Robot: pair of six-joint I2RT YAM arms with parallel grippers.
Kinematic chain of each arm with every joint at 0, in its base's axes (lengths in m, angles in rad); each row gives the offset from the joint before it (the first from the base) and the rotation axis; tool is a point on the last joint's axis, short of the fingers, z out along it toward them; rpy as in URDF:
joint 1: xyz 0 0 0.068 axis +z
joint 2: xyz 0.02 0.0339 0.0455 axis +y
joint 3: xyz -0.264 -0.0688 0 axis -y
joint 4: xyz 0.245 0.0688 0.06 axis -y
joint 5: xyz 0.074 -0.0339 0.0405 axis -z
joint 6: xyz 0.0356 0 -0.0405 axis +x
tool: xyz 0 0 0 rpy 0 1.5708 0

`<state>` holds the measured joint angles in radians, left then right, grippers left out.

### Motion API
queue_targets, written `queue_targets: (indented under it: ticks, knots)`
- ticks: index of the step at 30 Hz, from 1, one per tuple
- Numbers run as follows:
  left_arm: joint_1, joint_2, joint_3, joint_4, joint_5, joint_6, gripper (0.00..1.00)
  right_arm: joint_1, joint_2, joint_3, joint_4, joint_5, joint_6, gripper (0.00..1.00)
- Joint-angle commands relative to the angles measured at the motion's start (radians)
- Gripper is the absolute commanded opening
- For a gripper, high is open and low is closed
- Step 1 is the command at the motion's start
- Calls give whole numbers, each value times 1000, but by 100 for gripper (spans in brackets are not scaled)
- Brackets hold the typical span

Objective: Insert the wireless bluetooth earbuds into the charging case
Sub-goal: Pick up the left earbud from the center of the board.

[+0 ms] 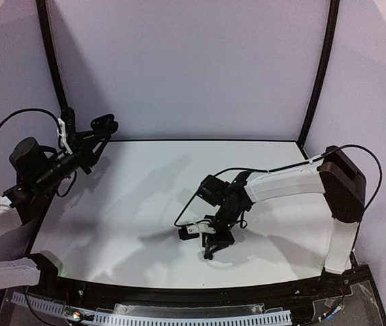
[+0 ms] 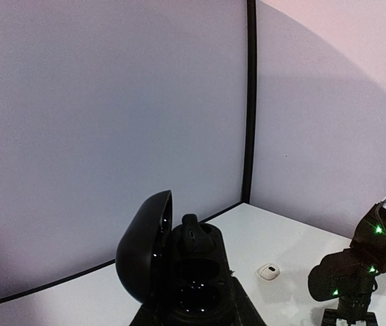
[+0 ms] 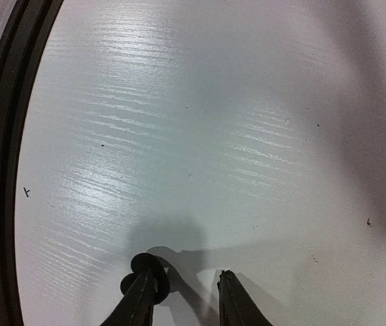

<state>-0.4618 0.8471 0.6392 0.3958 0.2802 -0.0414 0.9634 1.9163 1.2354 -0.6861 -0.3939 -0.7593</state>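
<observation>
Holding case open in the air at far left, left fingers clamped on its base, lid tipped up. Reaching down to the near-centre tabletop with right fingers, standing apart, bare tabletop showing in the gap. Seeing black earbud lying right at one fingertip, overlapping it in the wrist view, not clearly between the two.

Risking most: closing from here and pinching nothing, or knocking the earbud sideways and rolling it toward the near edge, because of that offset. Probably needing a sideways shift before closing. Also risking a slip after pickup: rounded, glossy and tiny against the fingers, so offering little flat face to clamp. Then risking a bad seat at the case, a skewed grip likely meaning no drop into the socket.

Looking at the earbud: black, stemless, a few stacked round lobes, casting a soft shadow.

Spotting a dark nub poking up from the case base, possibly another earbud seated; not telling for sure. Noting a white thing, small and rounded, on the tabletop near the right fingers; not telling earbud from second case.
</observation>
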Motion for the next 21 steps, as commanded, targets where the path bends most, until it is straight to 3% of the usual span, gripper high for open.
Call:
queue_targets:
  ticks: [1, 6, 18, 21]
  knots:
    - [6, -3, 13, 2, 7, 8, 1, 26, -34, -30, -47, -27, 61, 32]
    - [6, -2, 13, 2, 10, 10, 1, 35, -45, -47, -52, -58, 88, 29]
    - [6, -5, 11, 1, 10, 11, 1, 36, -33, -31, -73, -73, 105, 2]
    - [7, -4, 10, 3, 17, 12, 1, 36, -34, -12, -95, -72, 117, 0]
